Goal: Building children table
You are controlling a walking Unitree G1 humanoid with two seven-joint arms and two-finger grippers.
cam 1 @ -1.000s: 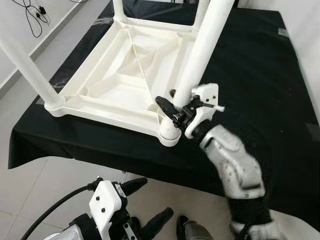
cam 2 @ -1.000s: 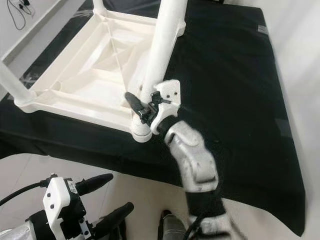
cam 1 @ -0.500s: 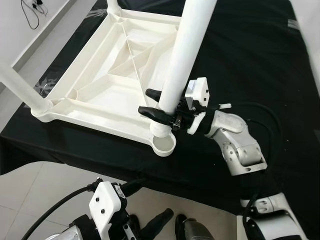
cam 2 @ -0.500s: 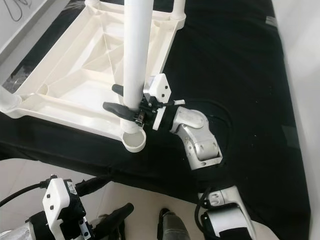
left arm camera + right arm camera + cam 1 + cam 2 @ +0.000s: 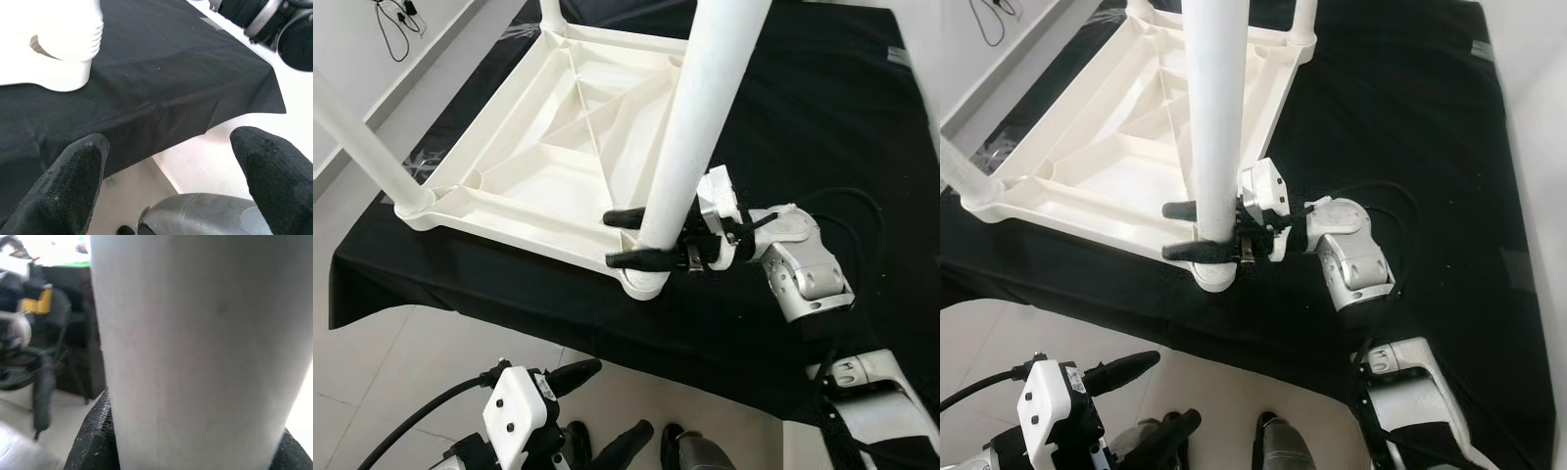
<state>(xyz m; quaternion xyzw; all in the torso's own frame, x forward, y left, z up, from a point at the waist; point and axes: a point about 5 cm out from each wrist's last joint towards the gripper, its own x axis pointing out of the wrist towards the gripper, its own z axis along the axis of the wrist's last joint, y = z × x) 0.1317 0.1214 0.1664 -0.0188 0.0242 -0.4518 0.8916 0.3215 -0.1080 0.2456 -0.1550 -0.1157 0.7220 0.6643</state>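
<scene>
A white plastic children's table (image 5: pixel 538 166) lies upside down on a black cloth (image 5: pixel 822 108). My right gripper (image 5: pixel 614 239) is shut on a thick white leg (image 5: pixel 705 108), low down near its base. The leg stands upright with its lower end at the near corner socket (image 5: pixel 643 284). In the right wrist view the leg (image 5: pixel 195 333) sits between the black fingers (image 5: pixel 93 440). Three more legs (image 5: pixel 357 132) (image 5: pixel 550 15) stand at other corners. My left gripper (image 5: pixel 607 406) hangs open and holds nothing, high over the floor in front of the cloth's edge (image 5: pixel 161 112).
The black cloth drapes over the near edge of the support, just below the table's near corner. Pale tiled floor (image 5: pixel 391 362) lies in front and to the left. Black cables (image 5: pixel 396 20) hang on the wall at the far left. Bare cloth stretches to the right.
The leg's lower end, which stood beside the open corner socket half a second ago, now sits over it. My right gripper stays shut on the leg. The camera has shifted.
</scene>
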